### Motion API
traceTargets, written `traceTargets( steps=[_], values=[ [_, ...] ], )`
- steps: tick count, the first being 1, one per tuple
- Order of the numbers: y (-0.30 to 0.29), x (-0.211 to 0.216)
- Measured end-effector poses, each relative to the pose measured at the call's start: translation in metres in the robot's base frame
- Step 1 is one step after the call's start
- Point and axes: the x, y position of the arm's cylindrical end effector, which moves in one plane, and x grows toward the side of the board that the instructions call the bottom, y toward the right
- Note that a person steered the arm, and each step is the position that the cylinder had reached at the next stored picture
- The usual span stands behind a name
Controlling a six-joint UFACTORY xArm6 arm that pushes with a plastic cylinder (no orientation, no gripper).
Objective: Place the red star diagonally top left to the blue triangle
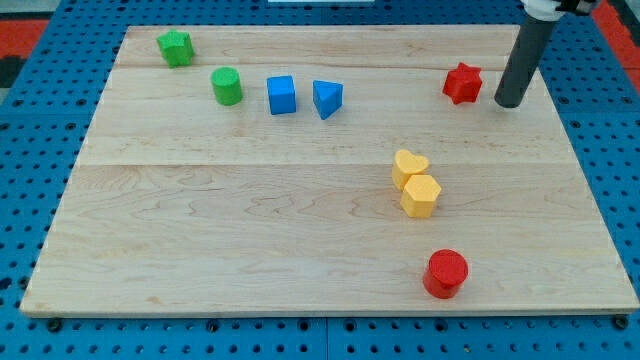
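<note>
**Red star at the worktop's upper right, tip just beside it**

A pale wooden worktop [300, 230], made of boards joined along the view's width, was seen lying on a blue perforated base [30, 120]. A strip of red showed at the view's top left corner. Little else of the room could be made out.

The red star [462, 83] was found near the view's upper right, and my tip [510, 103] was placed just to its right, apart from it by a narrow gap. No claw was carried by the rod, so no open or closed state could be told.

The blue triangle [327, 98] was located well to the left of the star, at the upper middle. Just beside it on the left, a blue cube [282, 95] was set, then a green cylinder [227, 86], and farther up and left a green star-like block [176, 47]. Between star and triangle the boards were seen bare.

Lower, right of centre, a yellow heart [409, 166] and a yellow hexagon [421, 195] were touching. A red cylinder [445, 273] stood near the bottom edge.

No writing or labels could be read.
</note>
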Motion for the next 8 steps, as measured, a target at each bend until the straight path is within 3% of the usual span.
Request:
traceTargets(
  steps=[2, 4, 5, 6, 8],
  values=[
    [-0.036, -0.001],
    [-0.066, -0.028],
    [-0.049, -0.006],
    [-0.034, -0.039],
    [-0.131, -0.069]
  ],
)
